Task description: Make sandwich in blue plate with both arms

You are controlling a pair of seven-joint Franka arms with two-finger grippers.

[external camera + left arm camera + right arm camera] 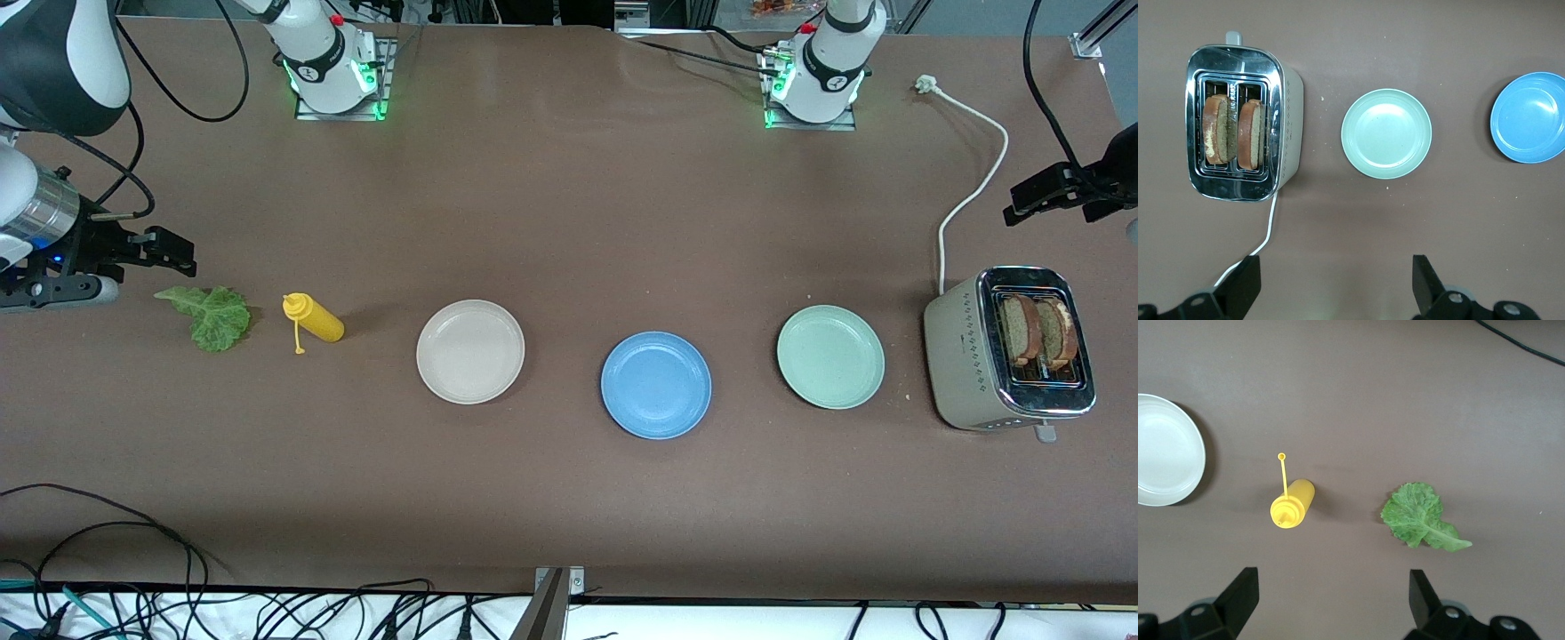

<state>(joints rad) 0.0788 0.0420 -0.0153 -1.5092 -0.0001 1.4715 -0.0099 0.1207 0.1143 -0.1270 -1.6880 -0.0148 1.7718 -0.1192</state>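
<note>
The empty blue plate [656,385] [1530,117] lies mid-table. Two brown bread slices [1022,327] [1058,331] stand upright in the toaster's slots, also visible in the left wrist view as the slices [1217,129] [1250,133]. A ruffled green lettuce leaf [212,316] [1418,517] lies flat on the table toward the right arm's end. My right gripper [178,252] [1333,603] hangs open and empty over the table beside the lettuce. My left gripper [1018,203] [1336,287] hangs open and empty over the toaster's cord, beside the toaster.
A silver toaster [965,364] [1288,120] stands at the left arm's end, with a white cord [973,187]. A mint-green plate [830,356] [1386,133] and a beige-white plate [470,351] [1165,450] flank the blue one. A yellow squeeze bottle [313,320] [1293,503] lies beside the lettuce.
</note>
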